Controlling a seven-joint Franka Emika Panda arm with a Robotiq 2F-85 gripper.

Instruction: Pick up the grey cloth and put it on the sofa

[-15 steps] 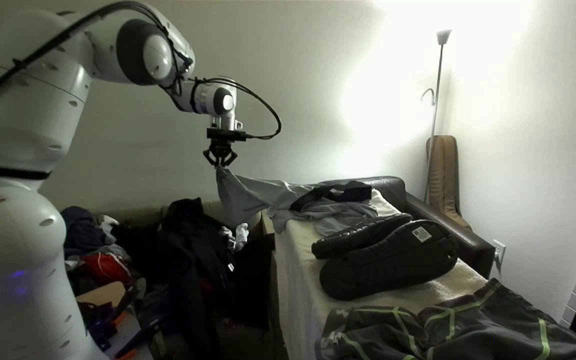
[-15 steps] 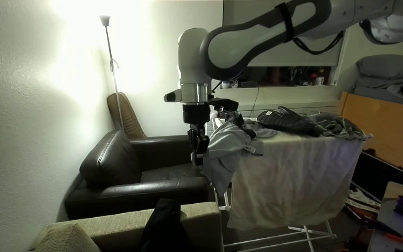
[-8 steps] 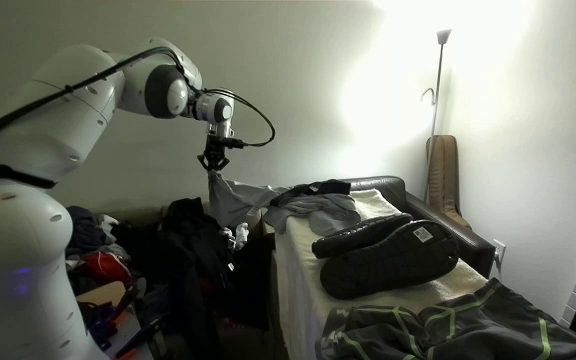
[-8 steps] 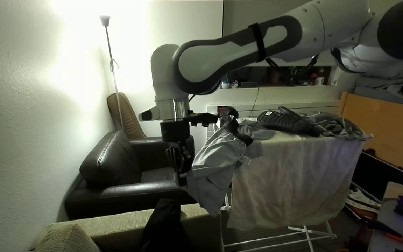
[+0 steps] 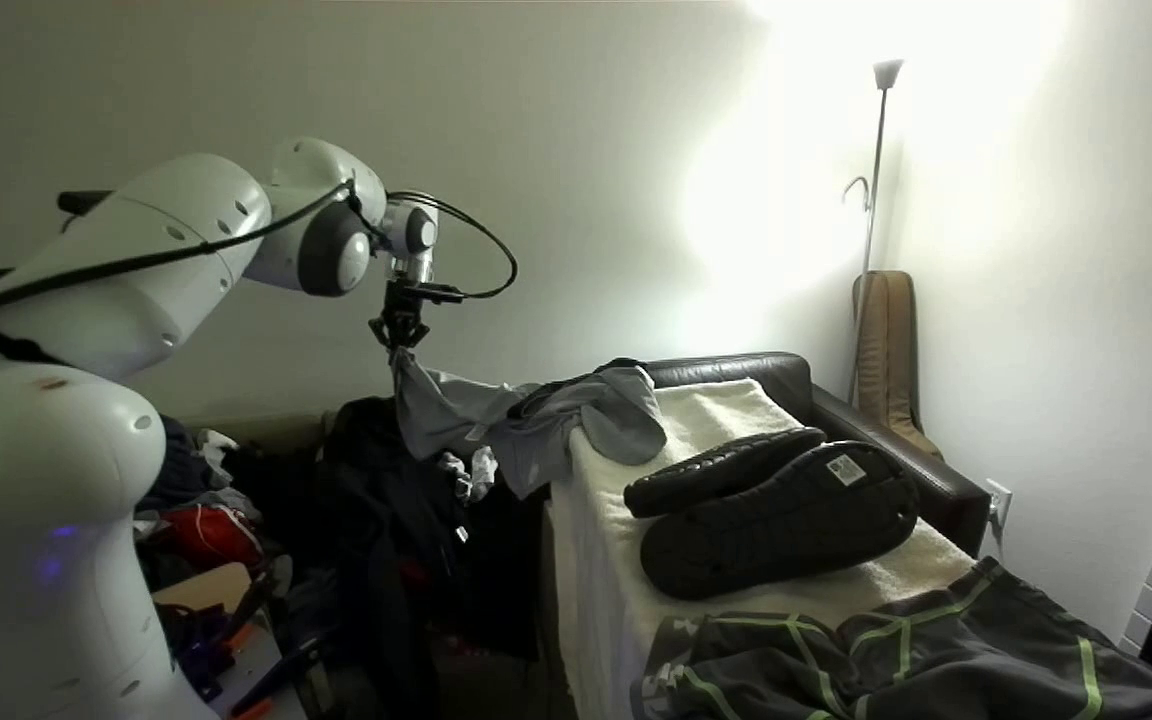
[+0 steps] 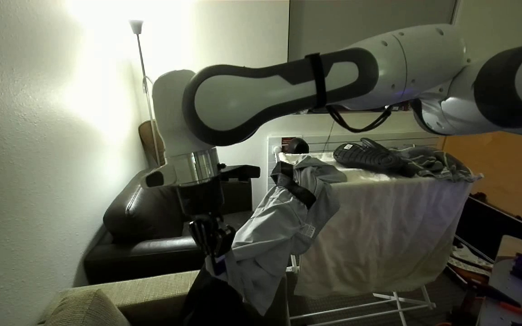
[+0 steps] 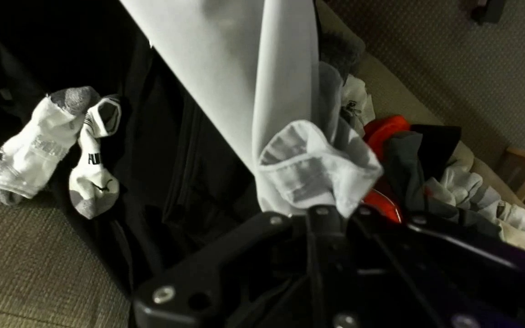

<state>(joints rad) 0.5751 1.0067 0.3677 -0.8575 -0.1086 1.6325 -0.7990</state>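
A: What could go wrong now?

B: The cloth (image 5: 551, 437), soft and grey, could slip loose: the pincer (image 5: 400, 346) has its tips closed on just one end, and the weight of the rest may peel that end away.

A: And the far end?

B: It lies on a cream towel (image 6: 365, 240) draped over a white rack (image 6: 399, 306). Should the two fabrics catch, a pull could drag the towel and shift the black sandals (image 5: 786, 530) that rest on it near the cloth. Releasing too soon could drop the cloth between the rack and the olive sofa (image 6: 147, 288). Dark clothes (image 5: 376, 500) heaped on the sofa might also leave it bunched.

A: Where is the cloth, relative to the pincer?

B: Its held end is right at the tips, touching them. Just below hangs a loose fold; beyond, the cloth stretches across open space onto the towel, its far end well apart from the pincer. The wrist view shows it pale at top centre, a curled hem against the tips. That view is dim and close, so I can't tell how much fabric is pinched.
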